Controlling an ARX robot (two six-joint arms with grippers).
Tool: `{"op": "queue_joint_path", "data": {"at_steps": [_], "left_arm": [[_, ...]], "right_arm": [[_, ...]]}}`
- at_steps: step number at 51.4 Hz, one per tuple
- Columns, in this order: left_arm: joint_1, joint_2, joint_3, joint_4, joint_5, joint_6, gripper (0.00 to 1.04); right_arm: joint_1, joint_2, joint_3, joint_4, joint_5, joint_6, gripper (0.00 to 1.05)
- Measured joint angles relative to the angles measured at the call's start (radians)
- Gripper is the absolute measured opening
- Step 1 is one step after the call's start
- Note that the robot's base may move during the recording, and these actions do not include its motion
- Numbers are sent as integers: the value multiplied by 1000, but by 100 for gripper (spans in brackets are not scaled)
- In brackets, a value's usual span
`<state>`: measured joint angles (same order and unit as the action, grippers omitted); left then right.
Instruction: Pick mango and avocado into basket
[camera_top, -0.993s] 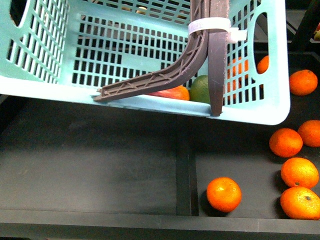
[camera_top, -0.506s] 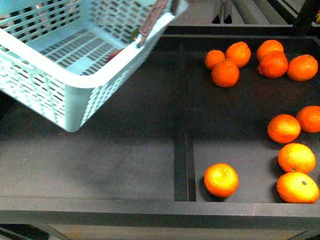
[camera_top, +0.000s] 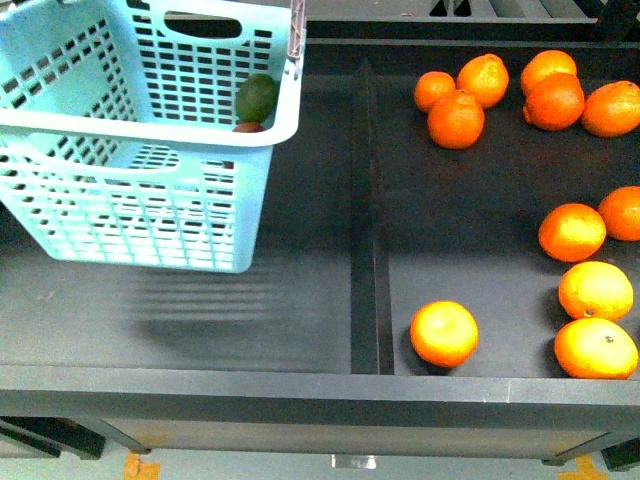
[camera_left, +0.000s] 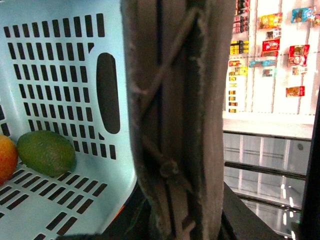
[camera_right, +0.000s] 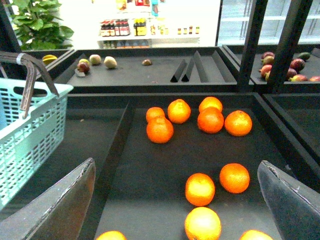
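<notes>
The turquoise basket (camera_top: 150, 128) hangs at the far left above the left compartment, casting a shadow on the floor below. Inside it the green avocado (camera_top: 257, 98) lies against the far wall, with a bit of the red mango (camera_top: 248, 127) beside it. In the left wrist view my left gripper (camera_left: 175, 220) is shut on the basket's brown-grey handle (camera_left: 175, 115); the avocado (camera_left: 46, 152) and the mango (camera_left: 6, 157) lie on the basket's lattice floor (camera_left: 60, 200). My right gripper (camera_right: 172, 210) is open and empty above the oranges; the basket (camera_right: 30, 130) hangs to one side of it.
Several oranges (camera_top: 444, 333) lie scattered in the right compartment, also in the right wrist view (camera_right: 200, 189). A raised divider (camera_top: 365, 200) separates the two dark compartments. The shelf's front lip (camera_top: 300, 385) runs along the near side. More fruit bins stand behind (camera_right: 285, 65).
The basket has swung away from the camera to the far left and now hangs level, with the avocado and mango still inside. The oranges have stayed put.
</notes>
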<state>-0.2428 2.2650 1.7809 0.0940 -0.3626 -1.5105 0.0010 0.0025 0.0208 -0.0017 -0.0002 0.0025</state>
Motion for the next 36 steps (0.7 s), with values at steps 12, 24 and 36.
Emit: {"op": "queue_joint_path", "data": {"at_steps": [12, 24, 36], "left_arm": [[12, 79, 3, 130, 63, -55, 14], [31, 114, -104, 334, 113, -78, 14], [30, 120, -207, 445, 158, -81, 14]], "right_arm": [[0, 0, 0, 0, 0, 0, 96], [0, 0, 0, 0, 0, 0, 96], [0, 0, 0, 0, 0, 0, 96]]}}
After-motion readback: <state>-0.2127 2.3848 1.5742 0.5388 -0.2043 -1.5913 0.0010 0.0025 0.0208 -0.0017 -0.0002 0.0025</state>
